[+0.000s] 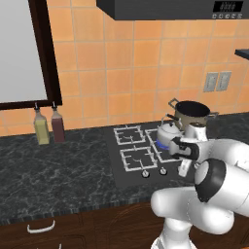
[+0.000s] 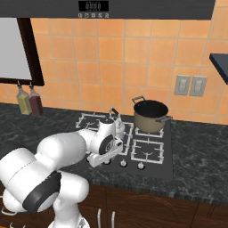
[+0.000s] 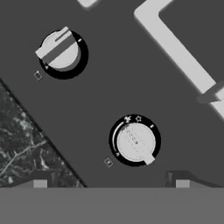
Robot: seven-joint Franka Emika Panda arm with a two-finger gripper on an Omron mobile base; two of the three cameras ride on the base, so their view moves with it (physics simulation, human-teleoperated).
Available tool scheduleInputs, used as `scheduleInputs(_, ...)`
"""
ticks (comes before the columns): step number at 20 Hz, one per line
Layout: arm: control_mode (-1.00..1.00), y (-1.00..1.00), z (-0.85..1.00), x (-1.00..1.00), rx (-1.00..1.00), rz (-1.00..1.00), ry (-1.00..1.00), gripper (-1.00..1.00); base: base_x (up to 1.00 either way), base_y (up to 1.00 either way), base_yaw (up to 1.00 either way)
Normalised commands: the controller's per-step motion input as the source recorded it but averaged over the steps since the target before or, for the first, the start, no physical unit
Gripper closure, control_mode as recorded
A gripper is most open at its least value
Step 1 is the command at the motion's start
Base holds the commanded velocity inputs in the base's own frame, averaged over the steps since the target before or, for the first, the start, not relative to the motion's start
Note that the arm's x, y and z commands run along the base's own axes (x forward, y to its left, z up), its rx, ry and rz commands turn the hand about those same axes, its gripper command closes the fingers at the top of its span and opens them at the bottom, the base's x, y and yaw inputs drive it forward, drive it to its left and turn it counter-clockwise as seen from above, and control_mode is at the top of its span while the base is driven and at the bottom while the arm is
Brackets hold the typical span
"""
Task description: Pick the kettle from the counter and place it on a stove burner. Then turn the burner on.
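While I held the arm low over the front of the cooktop (image 1: 127,170), I recorded the following. The kettle (image 1: 168,133) stood upright on the stove burner (image 1: 171,146) with a blue glow at its base in the left base view, which I judged to mean that the flame was lit, though the arm hid part of the grate. The open tan pot (image 2: 151,115) sat on the rear grate beside it, apart from the kettle. In the hand view the gripper (image 3: 109,183) pointed down at the control panel with its jaws spread wide and empty, one fingertip to each side of the nearer knob (image 3: 135,142) and neither touching it. That knob's pointer lay turned toward the upper left of its dial, whereas the farther knob (image 3: 60,49) showed its bar at another angle; I could not tell from the markings which position meant on. I judged placement complete and the turning step at or near its end. To finish well, I would lift the hand straight off along its own axis, so that neither fingertip brushes the knob and disturbs its setting, and I would keep the forearm clear of the kettle's wire handle and spout, which stood just behind the wrist. The counter (image 1: 53,170) bore two bottles (image 1: 49,126) well apart from the work.
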Motion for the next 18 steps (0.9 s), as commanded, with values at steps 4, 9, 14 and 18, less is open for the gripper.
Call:
scheduleInputs(4,-1.0,0.0,0.26,-0.47,0.0,-0.02,0.0,-1.0,0.0,0.0,0.0)
scheduleInputs(9,-1.0,0.02,0.5,-0.25,0.0,0.0,-0.01,-1.0,0.0,0.0,0.0)
scheduleInputs(14,-1.0,-0.01,0.46,-0.36,0.0,0.0,-0.15,-1.0,0.0,0.0,0.0)
scheduleInputs(18,-1.0,-0.17,0.39,-0.6,0.0,0.0,-0.34,-1.0,0.0,0.0,0.0)
